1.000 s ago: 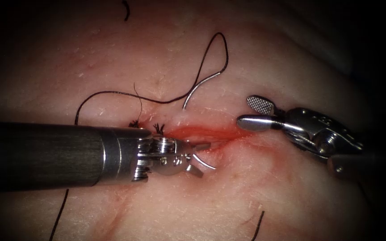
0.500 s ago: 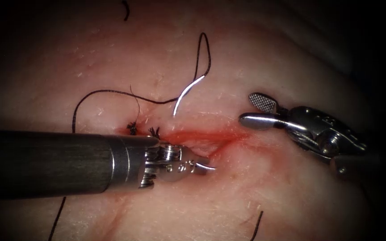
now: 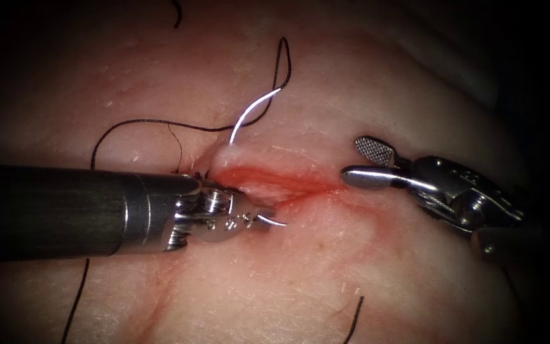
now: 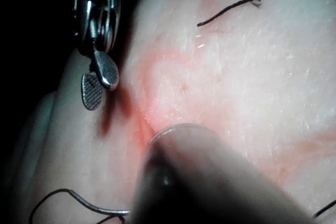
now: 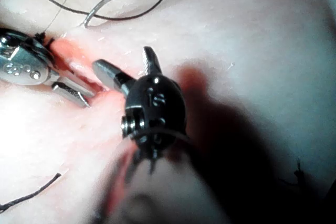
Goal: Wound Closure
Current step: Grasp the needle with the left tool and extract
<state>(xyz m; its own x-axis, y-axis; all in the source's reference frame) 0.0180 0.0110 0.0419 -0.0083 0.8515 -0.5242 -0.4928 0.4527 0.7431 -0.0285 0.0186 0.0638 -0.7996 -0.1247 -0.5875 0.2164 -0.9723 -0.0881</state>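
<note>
The cut [image 3: 288, 185] runs across the tissue [image 3: 377, 267], wet with red fluid. My left tool [image 3: 274, 216] lies along its near edge at the left end, jaws shut on the needle's tip end. My left tool holds the curved needle [image 3: 249, 118], which stands beyond the cut's left end with its tail end out of the tissue and its tip out at the near side. Black thread [image 3: 135, 122] leaves the needle's upper end and loops left. At the cut's right end my right tool [image 3: 352, 158] hovers open, holding nothing. The right wrist view shows the needle [image 5: 107, 1], the left tool [image 5: 71, 93] and my right tool's open jaws [image 5: 128, 66].
Two knotted stitches with short tails [image 3: 189, 171] sit just behind the left tool's wrist. Loose cut ends of thread lie at the top [image 3: 176, 13], the bottom left [image 3: 74, 299] and the bottom right [image 3: 353, 318]. In the left wrist view the right tool [image 4: 97, 82] is open.
The left tool's jaws went from open to shut at the cut's near lip and drew left. The tissue, stitches and needle shifted left and up with it. The right tool stayed still.
</note>
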